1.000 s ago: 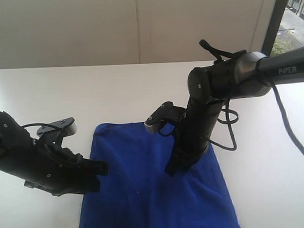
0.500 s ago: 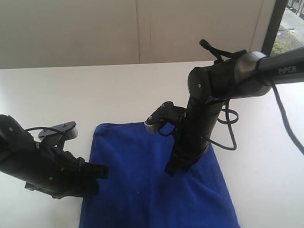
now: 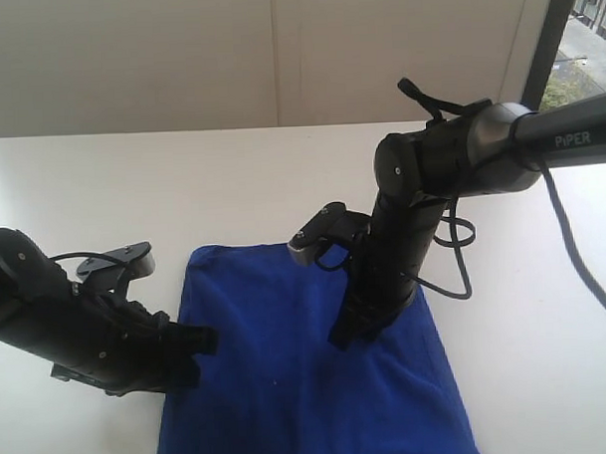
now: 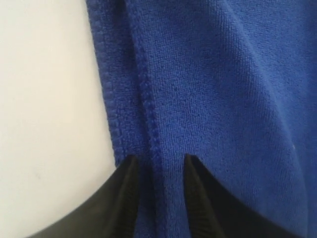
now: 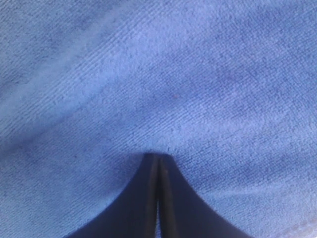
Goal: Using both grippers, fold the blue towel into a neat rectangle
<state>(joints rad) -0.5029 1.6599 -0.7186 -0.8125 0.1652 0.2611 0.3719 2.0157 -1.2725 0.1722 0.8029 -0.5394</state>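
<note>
The blue towel (image 3: 289, 387) lies flat on the white table, running off the near edge of the exterior view. My left gripper (image 3: 205, 340) is low at the towel's left edge. In the left wrist view the left gripper (image 4: 158, 161) is open, and its fingers straddle the stitched hem of the towel (image 4: 223, 89). My right gripper (image 3: 339, 340) points down onto the middle of the cloth. Seen from the right wrist, the right gripper (image 5: 158, 156) is shut, tips touching the towel (image 5: 198, 74), with no cloth visible between them.
The white table (image 3: 182, 181) extends behind and to both sides of the towel. A pale wall stands at the back and a window (image 3: 587, 28) at the far right. A black cable (image 3: 456, 266) loops off the right arm beside the towel's right edge.
The left arm has sunk slightly toward the table at the towel's left edge. The right arm and the towel have not moved.
</note>
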